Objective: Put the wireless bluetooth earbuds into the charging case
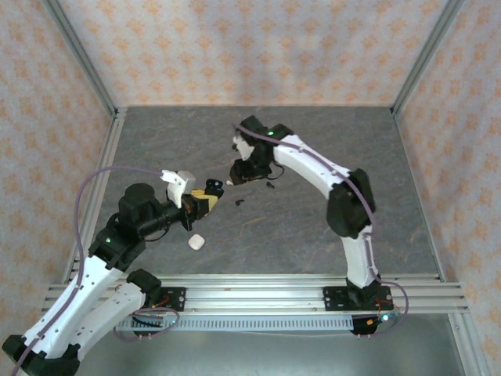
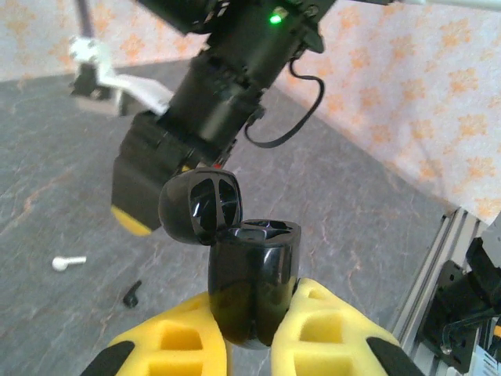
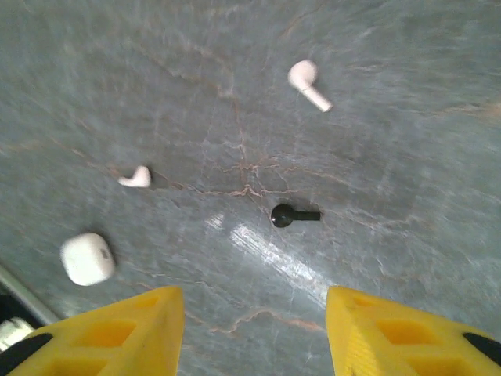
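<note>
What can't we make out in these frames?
- Wells of the black charging case, left wrist view: dark, glossy, seen at a slant; cannot tell whether they are occupied.
- Its bottom, same view: hidden between the fingers of the left gripper.
- Lid seam of the white case, right wrist view: blurred.
- Finger bases of the right gripper, right wrist view: cut off by the bottom edge.
- Orientation of the black earbud, top view: too small.

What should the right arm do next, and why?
Probably lower the right gripper onto the black earbud and close. Its jaws stand open above that earbud lying on the table, while the left gripper holds the black case with its lid open.
</note>
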